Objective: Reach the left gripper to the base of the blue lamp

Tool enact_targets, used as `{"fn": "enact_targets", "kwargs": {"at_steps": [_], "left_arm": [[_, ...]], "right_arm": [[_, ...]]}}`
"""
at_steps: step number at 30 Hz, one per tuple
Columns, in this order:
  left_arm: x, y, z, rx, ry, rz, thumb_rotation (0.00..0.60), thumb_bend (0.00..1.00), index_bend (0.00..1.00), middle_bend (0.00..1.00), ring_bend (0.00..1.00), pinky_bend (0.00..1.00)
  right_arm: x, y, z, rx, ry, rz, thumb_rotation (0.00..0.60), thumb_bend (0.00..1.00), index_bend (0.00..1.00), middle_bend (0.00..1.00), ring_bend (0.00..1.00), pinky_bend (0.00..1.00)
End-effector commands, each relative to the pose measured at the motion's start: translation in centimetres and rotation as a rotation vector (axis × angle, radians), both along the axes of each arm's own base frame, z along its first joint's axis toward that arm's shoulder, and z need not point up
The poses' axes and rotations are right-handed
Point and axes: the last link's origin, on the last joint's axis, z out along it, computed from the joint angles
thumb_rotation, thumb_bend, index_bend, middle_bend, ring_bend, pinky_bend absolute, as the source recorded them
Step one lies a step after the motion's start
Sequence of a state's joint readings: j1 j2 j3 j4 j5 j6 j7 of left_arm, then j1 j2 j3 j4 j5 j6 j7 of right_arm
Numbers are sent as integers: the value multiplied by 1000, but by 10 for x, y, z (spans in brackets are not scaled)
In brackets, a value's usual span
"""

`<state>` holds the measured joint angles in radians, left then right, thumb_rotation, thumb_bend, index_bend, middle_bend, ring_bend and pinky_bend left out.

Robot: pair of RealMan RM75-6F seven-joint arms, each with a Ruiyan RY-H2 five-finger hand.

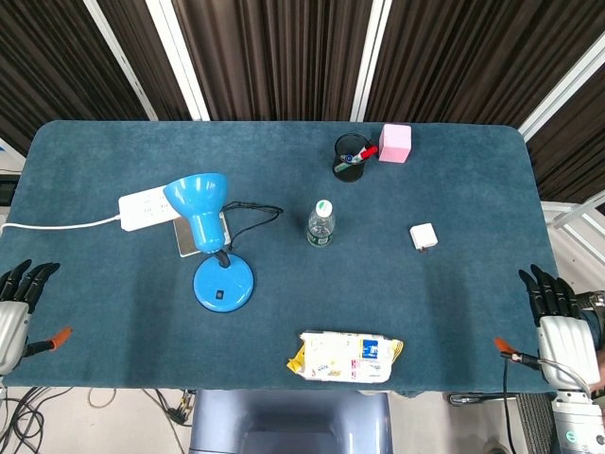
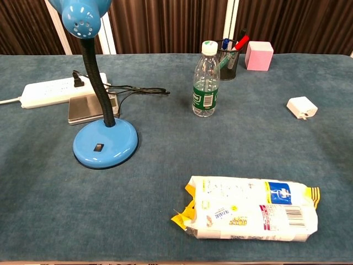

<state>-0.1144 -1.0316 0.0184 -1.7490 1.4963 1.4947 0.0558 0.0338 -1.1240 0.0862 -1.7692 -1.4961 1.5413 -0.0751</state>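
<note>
The blue lamp stands left of the table's middle, its round base (image 1: 223, 285) (image 2: 105, 143) flat on the cloth and its shade (image 1: 196, 198) tilted up on a black neck. My left hand (image 1: 13, 312) hangs over the table's left edge in the head view, far left of the base, fingers apart and holding nothing. Over the right edge, my right hand (image 1: 556, 326) is likewise empty with fingers spread. Neither hand shows in the chest view.
Behind the lamp lie a white power strip (image 1: 147, 209) and a grey block (image 2: 91, 108). A water bottle (image 1: 320, 223) stands mid-table, a pen cup (image 1: 352, 157) and pink box (image 1: 395, 143) at the back, a white charger (image 1: 423, 236) right, a snack packet (image 1: 344, 356) at the front.
</note>
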Motion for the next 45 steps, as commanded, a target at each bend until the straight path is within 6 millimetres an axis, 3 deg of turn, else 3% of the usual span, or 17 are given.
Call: {"fn": "enact_targets", "kwargs": {"at_steps": [1, 6, 11, 14, 17, 23, 28, 36, 45], "left_arm": [[0, 0, -1, -6, 1, 0, 600, 154, 106, 119, 21, 153], [7, 5, 0, 40, -7, -60, 600, 294, 115, 249, 193, 361], [18, 10, -9, 99, -3, -162, 600, 447, 216, 497, 524, 644], [26, 17, -20, 56, -33, -209, 600, 525, 258, 644, 679, 759], [35, 28, -36, -57, -32, -228, 600, 560, 239, 717, 746, 809], [51, 44, -73, -262, -12, -231, 600, 662, 198, 765, 793, 860], [51, 48, -104, -378, 14, -200, 600, 693, 165, 771, 799, 863], [54, 49, -134, -469, 61, -189, 600, 693, 119, 775, 803, 863], [58, 60, -153, -508, 70, -156, 600, 693, 114, 774, 804, 863]], "right_arm": [[1, 0, 0, 3, 2, 2, 600, 109, 7, 18, 38, 0], [0, 1, 4, -12, -2, -5, 600, 110, 6, 18, 38, 0], [-1, 1, 7, -9, -6, -5, 600, 109, 7, 18, 38, 0], [-1, 1, 8, -10, -10, -7, 600, 109, 7, 18, 38, 0], [-1, 2, 8, -8, -10, -5, 600, 109, 7, 18, 37, 0], [-2, 1, 6, 1, -3, -7, 600, 109, 7, 18, 38, 0], [-3, 0, 7, 0, 0, -10, 600, 109, 7, 18, 38, 0], [-3, 0, 8, -7, -1, -17, 600, 109, 7, 18, 38, 0], [-4, 0, 7, 0, 5, -26, 600, 110, 7, 18, 37, 0]]}}
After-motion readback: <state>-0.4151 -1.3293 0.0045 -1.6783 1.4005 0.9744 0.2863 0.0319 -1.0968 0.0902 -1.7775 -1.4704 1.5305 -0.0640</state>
